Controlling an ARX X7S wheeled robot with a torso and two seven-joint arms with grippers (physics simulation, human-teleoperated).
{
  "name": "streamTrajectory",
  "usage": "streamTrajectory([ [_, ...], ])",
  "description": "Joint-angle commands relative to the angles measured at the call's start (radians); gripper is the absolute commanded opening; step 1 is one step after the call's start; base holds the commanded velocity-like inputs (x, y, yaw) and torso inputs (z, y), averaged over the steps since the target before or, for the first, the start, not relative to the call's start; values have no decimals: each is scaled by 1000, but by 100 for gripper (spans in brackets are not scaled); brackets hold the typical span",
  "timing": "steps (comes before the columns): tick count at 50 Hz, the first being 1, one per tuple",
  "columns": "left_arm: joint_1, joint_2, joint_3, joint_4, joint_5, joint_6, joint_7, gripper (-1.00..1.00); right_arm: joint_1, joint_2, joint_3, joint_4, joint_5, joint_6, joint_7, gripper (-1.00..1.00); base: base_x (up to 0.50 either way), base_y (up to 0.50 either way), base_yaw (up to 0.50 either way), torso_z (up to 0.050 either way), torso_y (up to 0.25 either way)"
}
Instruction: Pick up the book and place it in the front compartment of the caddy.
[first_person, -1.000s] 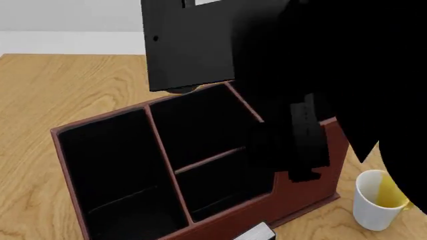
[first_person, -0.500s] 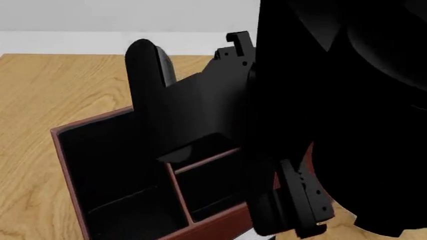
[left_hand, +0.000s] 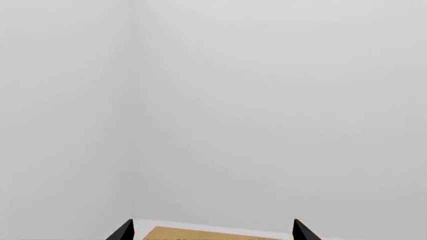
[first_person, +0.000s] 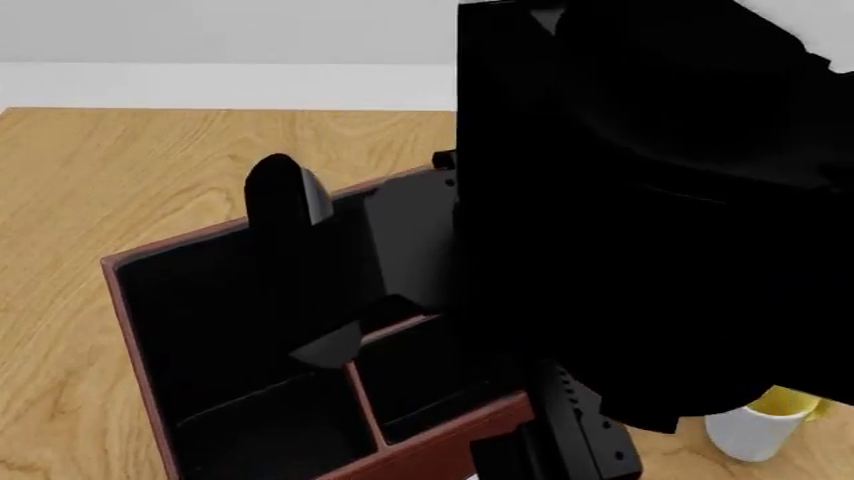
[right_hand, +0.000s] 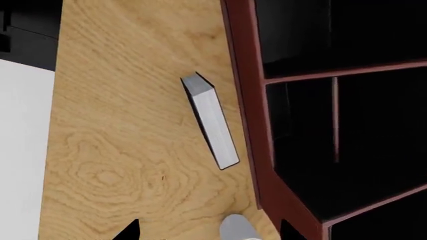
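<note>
The right gripper (right_hand: 203, 231) hangs above the table (right_hand: 127, 165) with its two fingertips spread apart and nothing between them; only the dark tips show at the edge of the right wrist view. Just beyond them lies the book (right_hand: 210, 121), on the table, its pale page edges turned up to the camera and its black cover seen only as a thin dark line along one side. It lies just beside the caddy (right_hand: 248, 100), roughly parallel to the red-brown outer wall, with a narrow strip of wood between the two. A rounded white thing sits near the book's nearer end; probably the mug, though too little shows to be sure. The left gripper (left_hand: 209, 231) is also spread and empty, pointed at a blank wall well away from the caddy. In the head view the right arm blocks most of the scene, so the book cannot be seen there and the wrist view is the one to steer by. The step in hand looks like the approach to the grasp. To do it well, I would centre the fingertips across the book's thin dimension, turn the wrist to match its slight slant to the caddy wall, and descend straight, keeping the wall-side finger clear of the rim.
</note>
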Motion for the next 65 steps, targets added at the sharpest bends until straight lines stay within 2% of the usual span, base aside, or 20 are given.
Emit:
streamTrajectory([
  [1,11,11,-10,-1,33,8,20,100,-30,-58,-7,63,-33,-35,-60,100,0,0,0,0,0],
  [41,26,-56,14,20,55,29,8,100,-224,-133,-103,251,-162,-260,-3,100,0,0,0,0,0],
  [65,21,-41,20,11,53,24,7,100,-295,-153,-162,345,-284,-418,60,100,0,0,0,0,0],
])
